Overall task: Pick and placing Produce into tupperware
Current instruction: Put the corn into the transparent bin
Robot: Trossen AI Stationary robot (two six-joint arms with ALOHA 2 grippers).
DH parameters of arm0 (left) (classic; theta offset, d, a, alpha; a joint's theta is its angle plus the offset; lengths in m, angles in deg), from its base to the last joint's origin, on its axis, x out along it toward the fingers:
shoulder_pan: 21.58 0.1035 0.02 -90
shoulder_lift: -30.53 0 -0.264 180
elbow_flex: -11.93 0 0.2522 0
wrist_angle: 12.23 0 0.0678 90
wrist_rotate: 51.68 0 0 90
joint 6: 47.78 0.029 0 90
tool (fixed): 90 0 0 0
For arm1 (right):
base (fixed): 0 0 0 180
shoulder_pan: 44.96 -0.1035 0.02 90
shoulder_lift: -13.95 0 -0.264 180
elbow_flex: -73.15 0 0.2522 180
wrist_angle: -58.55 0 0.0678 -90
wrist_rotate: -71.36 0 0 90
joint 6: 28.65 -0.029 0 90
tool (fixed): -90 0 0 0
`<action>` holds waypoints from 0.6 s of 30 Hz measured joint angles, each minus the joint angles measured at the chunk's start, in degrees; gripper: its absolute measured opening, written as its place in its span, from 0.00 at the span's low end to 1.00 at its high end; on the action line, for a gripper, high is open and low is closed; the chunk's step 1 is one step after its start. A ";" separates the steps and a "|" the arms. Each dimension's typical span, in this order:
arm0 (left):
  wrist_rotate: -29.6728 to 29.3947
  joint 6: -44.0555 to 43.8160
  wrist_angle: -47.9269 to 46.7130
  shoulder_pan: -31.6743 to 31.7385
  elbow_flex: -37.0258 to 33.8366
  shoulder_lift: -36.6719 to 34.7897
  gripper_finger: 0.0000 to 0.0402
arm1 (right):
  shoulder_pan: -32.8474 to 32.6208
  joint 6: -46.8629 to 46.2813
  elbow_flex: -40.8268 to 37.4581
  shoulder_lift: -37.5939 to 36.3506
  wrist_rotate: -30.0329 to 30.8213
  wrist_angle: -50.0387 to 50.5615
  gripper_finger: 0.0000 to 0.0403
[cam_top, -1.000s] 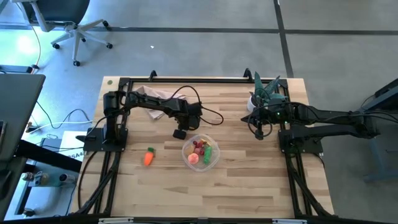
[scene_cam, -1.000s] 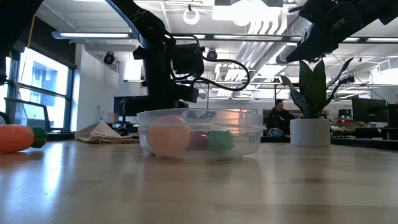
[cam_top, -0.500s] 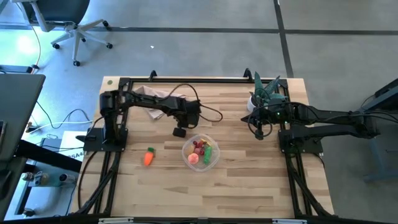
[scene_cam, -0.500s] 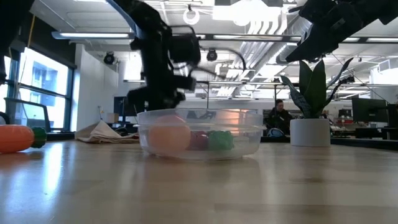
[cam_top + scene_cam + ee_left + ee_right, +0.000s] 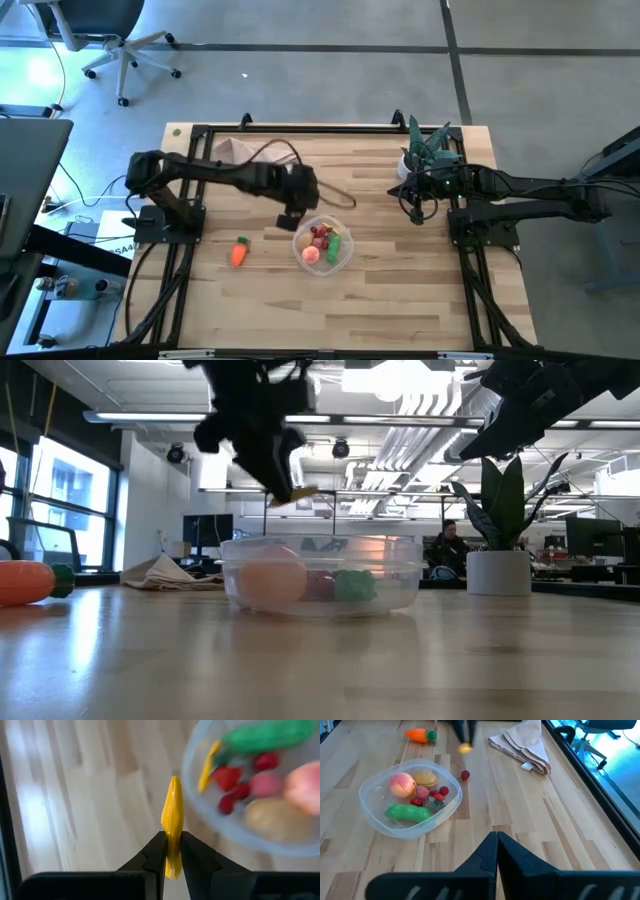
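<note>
Yellow piece (image 5: 172, 820) probably pinched in left hand (image 5: 172, 851)

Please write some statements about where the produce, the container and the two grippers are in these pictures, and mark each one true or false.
1. The left gripper is shut on a yellow piece. True.
2. The carrot lies inside the tupperware. False: it lies on the table, apart from the container, on the left arm's side.
3. A green pepper is in the tupperware. True.
4. The right gripper holds a red fruit. False: it is shut and holds nothing.
5. A small red piece lies on the table outside the tupperware. True.
6. The napkin covers the tupperware. False: it lies apart from it on the table.
</note>
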 joint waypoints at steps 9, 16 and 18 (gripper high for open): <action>-4.91 -0.53 4.68 -10.70 2.07 3.32 0.12 | 0.01 0.02 0.00 0.00 0.01 -0.05 0.00; -2.51 -1.98 6.40 -11.35 1.83 10.06 0.12 | 0.02 0.00 0.00 0.02 0.01 0.08 0.00; -2.29 -2.33 7.36 -11.39 1.83 11.17 0.12 | 0.00 0.01 0.00 0.02 -0.01 -0.06 0.00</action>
